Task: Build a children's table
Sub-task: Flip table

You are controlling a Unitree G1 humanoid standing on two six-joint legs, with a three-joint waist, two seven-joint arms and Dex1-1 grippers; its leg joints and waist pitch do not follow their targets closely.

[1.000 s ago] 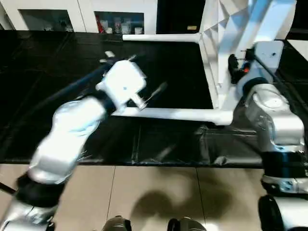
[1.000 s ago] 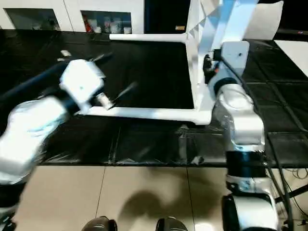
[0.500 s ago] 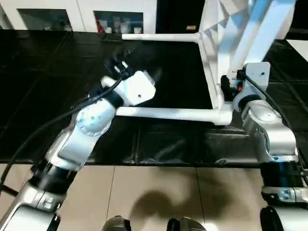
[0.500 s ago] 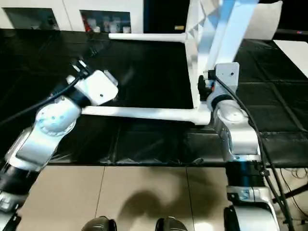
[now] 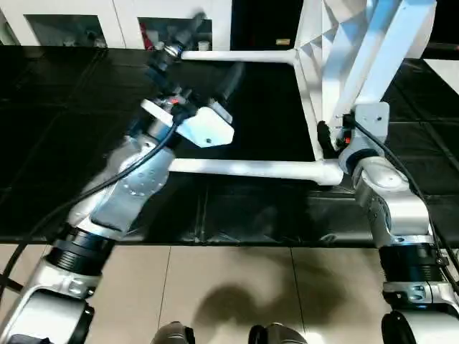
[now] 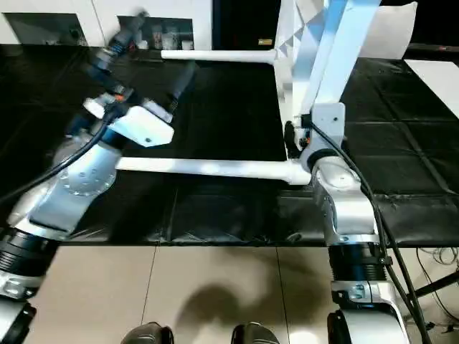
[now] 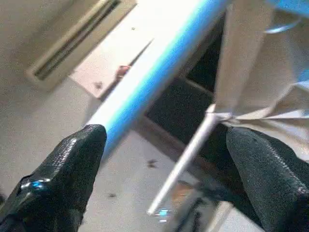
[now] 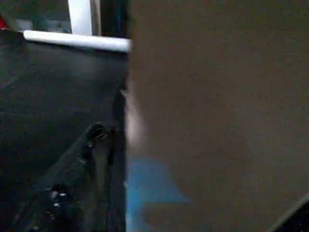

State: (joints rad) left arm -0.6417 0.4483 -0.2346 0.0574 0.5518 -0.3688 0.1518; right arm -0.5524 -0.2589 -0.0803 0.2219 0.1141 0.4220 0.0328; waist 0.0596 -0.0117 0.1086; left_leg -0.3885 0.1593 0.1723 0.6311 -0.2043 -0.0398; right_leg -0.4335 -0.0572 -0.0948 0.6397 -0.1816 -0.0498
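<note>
The children's table stands on its side on the black worktable, its white top [image 5: 314,86] edge-on and upright. A near leg [image 5: 251,169] and a far leg [image 5: 237,54] point left, and another leg [image 5: 391,50] rises at the upper right. My left gripper [image 5: 204,57] points upward, raised well above the two left-pointing legs, wide open and empty. In the left wrist view its fingers [image 7: 63,179] frame a leg [image 7: 154,82] without touching it. My right gripper [image 5: 327,136] sits at the top's edge by the near corner socket, open, with the top [image 8: 217,121] between its jaws.
The black-covered worktable [image 5: 72,143] ends at a front edge just below the near leg, with tiled floor [image 5: 215,287] and my feet [image 5: 176,333] beneath. Glass-fronted cabinets [image 5: 154,32] line the back. A white sheet [image 6: 437,79] lies at the far right.
My left arm has swung up, still open. My right gripper has slid down the top's edge toward the near corner, and its jaws have widened.
</note>
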